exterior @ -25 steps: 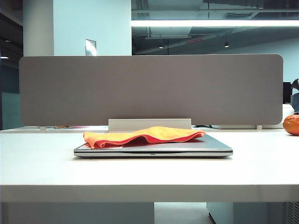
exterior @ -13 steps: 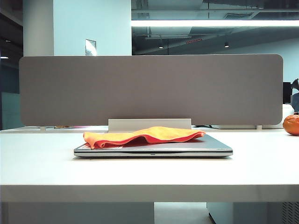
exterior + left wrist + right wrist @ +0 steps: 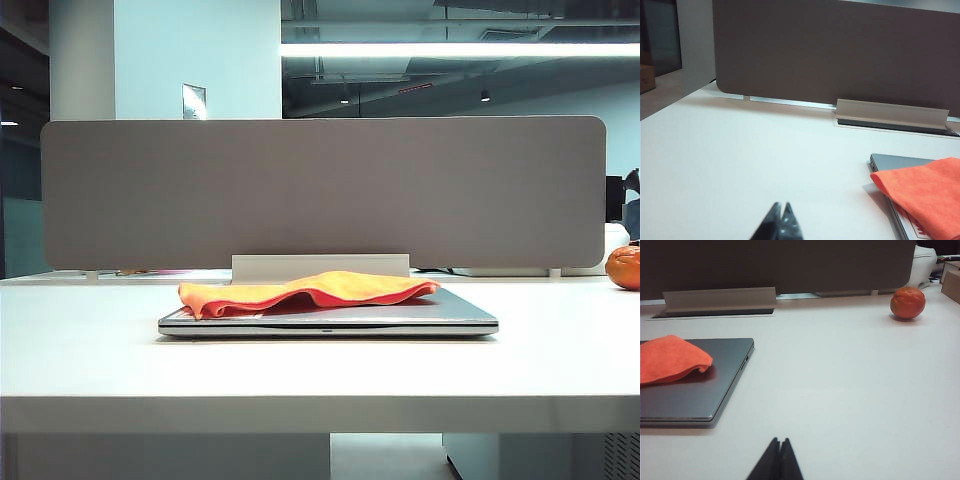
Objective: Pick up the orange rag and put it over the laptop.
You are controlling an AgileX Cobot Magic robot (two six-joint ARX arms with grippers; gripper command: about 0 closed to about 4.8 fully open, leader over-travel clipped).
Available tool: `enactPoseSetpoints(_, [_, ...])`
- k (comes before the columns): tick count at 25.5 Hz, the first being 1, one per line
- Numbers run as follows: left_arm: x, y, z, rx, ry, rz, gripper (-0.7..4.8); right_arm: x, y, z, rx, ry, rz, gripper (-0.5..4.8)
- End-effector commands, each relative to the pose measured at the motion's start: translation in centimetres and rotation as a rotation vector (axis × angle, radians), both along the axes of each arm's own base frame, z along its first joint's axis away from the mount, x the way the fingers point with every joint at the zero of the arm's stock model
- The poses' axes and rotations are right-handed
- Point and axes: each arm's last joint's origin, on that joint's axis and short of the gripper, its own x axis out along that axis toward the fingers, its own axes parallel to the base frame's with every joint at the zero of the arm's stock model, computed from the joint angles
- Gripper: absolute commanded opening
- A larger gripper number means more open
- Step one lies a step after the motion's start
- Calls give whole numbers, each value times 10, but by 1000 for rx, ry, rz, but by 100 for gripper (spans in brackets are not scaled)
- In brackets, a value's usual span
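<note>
The orange rag (image 3: 305,291) lies draped over the lid of the closed silver-grey laptop (image 3: 440,318) in the middle of the white table. In the left wrist view the orange rag (image 3: 927,195) covers the laptop (image 3: 890,162) off to one side of my left gripper (image 3: 781,204), which is shut and holds nothing. In the right wrist view the orange rag (image 3: 670,359) rests on the laptop (image 3: 705,395), apart from my right gripper (image 3: 779,440), also shut and holding nothing. Neither gripper shows in the exterior view.
A round orange fruit (image 3: 624,267) sits at the table's far right, also seen as the fruit (image 3: 907,302) in the right wrist view. A grey partition screen (image 3: 320,190) stands along the back edge, with a cable tray flap (image 3: 320,266) below it.
</note>
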Motion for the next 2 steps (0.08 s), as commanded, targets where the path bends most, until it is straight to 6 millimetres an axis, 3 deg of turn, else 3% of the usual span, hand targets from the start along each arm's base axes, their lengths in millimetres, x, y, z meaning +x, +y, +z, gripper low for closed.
enactPoseSetpoints(1, [0,0,2,1,-14,-2,-6,0,0,-1,4,-8,0,-5])
enactPoseSetpoints(2, [0,0,2,1,-14,-3,-6,0,0,-1,4,-9,0,-5])
